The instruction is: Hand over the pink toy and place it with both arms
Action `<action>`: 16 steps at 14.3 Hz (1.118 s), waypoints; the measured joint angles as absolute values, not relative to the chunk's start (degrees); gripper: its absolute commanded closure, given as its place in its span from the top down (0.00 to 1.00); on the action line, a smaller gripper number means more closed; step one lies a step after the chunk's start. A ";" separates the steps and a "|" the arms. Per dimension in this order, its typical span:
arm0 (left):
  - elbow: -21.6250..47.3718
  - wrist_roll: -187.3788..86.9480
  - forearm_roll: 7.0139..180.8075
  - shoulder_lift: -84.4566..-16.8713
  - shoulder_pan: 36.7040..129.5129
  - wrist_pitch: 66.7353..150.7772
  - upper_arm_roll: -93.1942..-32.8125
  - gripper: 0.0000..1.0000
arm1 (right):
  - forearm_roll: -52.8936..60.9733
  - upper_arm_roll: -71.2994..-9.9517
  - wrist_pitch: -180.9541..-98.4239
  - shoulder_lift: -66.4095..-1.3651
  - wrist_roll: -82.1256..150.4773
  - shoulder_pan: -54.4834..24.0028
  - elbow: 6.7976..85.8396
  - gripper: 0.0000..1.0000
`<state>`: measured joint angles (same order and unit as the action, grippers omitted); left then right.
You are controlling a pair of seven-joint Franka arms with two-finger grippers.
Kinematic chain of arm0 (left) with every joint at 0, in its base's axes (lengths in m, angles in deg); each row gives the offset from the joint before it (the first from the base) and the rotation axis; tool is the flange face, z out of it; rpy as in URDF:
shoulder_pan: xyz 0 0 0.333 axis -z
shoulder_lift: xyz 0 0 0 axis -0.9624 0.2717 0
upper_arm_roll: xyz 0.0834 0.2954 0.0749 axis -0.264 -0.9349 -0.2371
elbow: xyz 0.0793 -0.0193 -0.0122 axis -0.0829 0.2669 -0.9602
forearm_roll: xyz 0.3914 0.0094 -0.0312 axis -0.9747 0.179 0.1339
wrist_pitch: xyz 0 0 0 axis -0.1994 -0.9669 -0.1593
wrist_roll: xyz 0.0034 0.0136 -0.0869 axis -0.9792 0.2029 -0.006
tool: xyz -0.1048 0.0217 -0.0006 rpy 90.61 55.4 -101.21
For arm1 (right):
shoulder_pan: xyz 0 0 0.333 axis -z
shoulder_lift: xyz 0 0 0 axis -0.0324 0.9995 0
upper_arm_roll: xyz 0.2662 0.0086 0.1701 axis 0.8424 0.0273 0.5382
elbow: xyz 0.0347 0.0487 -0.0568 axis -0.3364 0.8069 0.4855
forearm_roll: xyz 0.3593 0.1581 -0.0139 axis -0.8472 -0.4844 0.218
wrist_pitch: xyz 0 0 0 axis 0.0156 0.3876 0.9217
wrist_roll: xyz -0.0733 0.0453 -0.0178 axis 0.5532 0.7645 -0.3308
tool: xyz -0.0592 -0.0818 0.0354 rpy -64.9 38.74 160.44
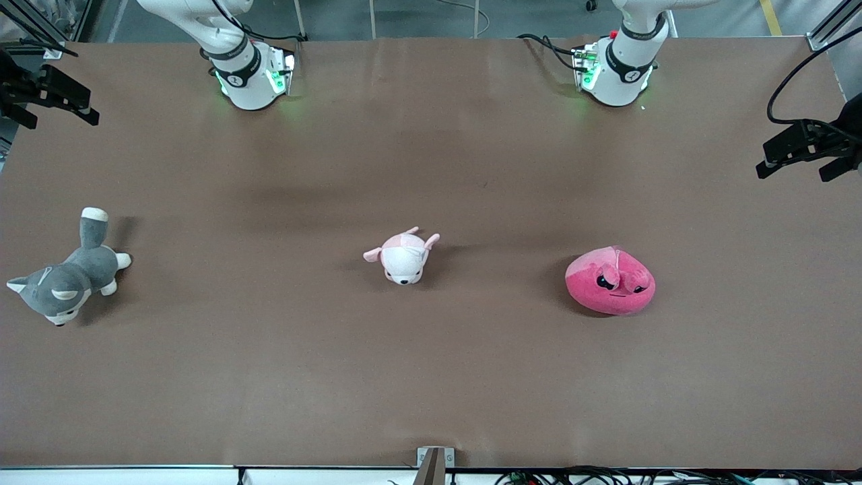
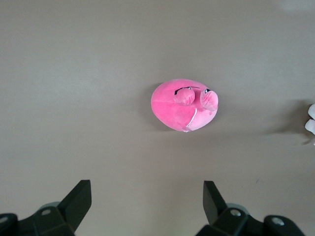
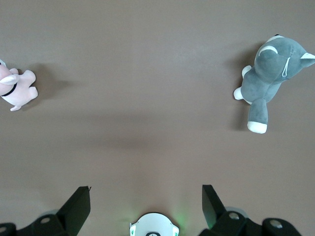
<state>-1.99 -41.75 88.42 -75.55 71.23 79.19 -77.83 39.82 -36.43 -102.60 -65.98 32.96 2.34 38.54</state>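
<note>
The pink toy (image 1: 610, 281), a round hot-pink plush with dark droopy eyes, lies on the brown table (image 1: 431, 377) toward the left arm's end. It also shows in the left wrist view (image 2: 184, 105). My left gripper (image 2: 146, 183) hangs high over the table near the toy, open and empty. My right gripper (image 3: 145, 188) hangs high over its own base (image 3: 153, 225), open and empty. Both grippers show in the front view, and the arms' bases (image 1: 249, 74) (image 1: 616, 67).
A white and pale-pink plush animal (image 1: 404, 256) lies mid-table and shows in the right wrist view (image 3: 17, 88). A grey and white husky plush (image 1: 67, 273) lies toward the right arm's end, also in the right wrist view (image 3: 269, 73). My black grippers hang at both table ends.
</note>
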 measured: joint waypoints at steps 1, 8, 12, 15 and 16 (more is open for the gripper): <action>-1.99 -41.75 88.42 -75.55 71.22 79.19 -77.83 1.00 | 39.82 -36.44 -102.60 -65.98 32.96 2.34 38.54 1.00; -1.90 -41.75 88.41 -75.42 70.96 79.19 -78.10 1.00 | 39.82 -36.69 -102.12 -66.02 32.96 2.38 38.55 1.00; -0.89 -41.75 87.72 -72.14 70.98 79.21 -78.11 1.00 | 39.85 -36.56 -102.21 -66.13 32.98 2.37 38.14 1.00; -0.83 -41.60 87.71 -66.76 71.15 79.55 -78.05 1.00 | 39.86 -36.60 -102.51 -66.14 32.98 2.39 37.87 1.00; -0.89 -41.57 87.71 -65.69 71.25 79.58 -78.01 1.00 | 39.86 -36.65 -102.58 -66.11 32.98 2.42 37.87 1.00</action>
